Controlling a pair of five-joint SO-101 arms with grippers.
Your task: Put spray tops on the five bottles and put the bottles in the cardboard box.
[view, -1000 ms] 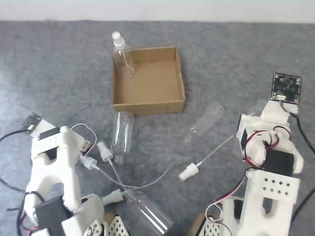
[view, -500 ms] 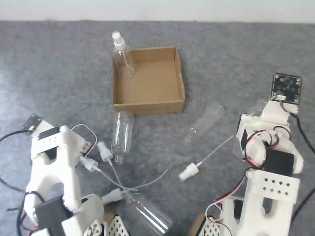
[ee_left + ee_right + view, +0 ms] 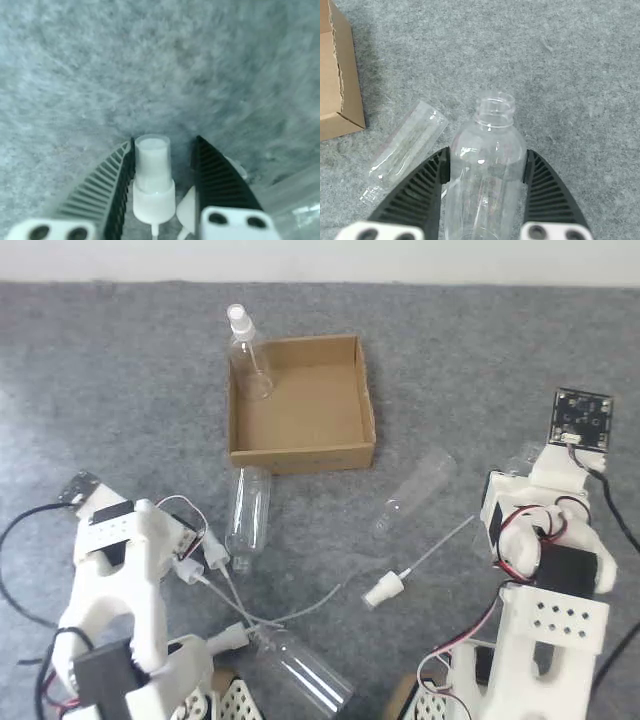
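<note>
The left hand is partly spread around a white spray top: one finger touches it, the other stands just off it. The right hand grips a clear uncapped bottle, fingers pressed to both its sides. Just beside that, a second bottle lies on the grey surface, near a corner of the cardboard box. A capped bottle leans over the box's far corner. Another bottle lies in front of the box, one more between the arms' bases, and a loose spray top rests mid-surface.
</note>
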